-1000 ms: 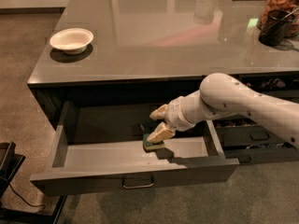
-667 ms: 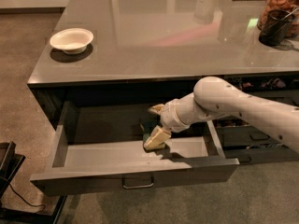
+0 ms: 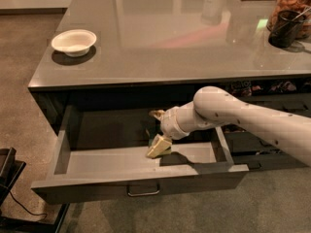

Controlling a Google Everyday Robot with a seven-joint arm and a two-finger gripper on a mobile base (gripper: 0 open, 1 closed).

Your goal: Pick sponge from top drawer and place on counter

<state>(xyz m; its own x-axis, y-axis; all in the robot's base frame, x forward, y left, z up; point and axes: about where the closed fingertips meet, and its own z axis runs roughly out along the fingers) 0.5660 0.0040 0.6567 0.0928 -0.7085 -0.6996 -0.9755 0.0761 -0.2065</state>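
In the single camera view, the gripper [image 3: 154, 131] is down inside the open top drawer [image 3: 107, 162], below the front edge of the counter [image 3: 170, 42]. Its two fingers stand apart, one raised and the other low on the drawer floor. The sponge [image 3: 150, 141] shows only as a dark green sliver just left of the lower finger. Whether the finger touches it I cannot tell. By my judgement the task is at an early stage: the drawer is open and the reach is made, but a firm hold is not evident. Closing on the sponge, lifting it out and setting it on the counter above the gripper remain. A white bowl [image 3: 74, 41] sits on the counter, well up and left of the gripper.
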